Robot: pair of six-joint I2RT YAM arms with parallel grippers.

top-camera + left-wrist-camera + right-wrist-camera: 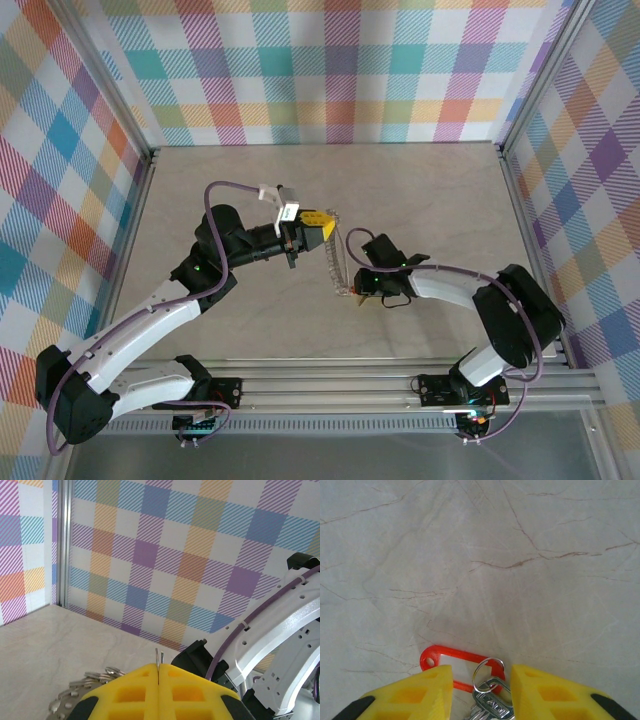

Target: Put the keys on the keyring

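From above: grips the keyring (338, 255) by its far end in the left fingers (318, 228); stands on edge, running down toward the right fingers (360, 293).

From the left wrist: pinched shut on the keyring's thin wire.

From the right wrist: spread wide, straddling the red-tagged keys (489, 702) on the bench (520, 555), tag lying leftward, closest to these fingers.

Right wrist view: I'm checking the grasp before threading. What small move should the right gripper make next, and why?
Probably close the right gripper on the keys. Its jaws stand apart, with the silver keys and their red tag between them, seemingly ungripped, while the left gripper is shut on the keyring.
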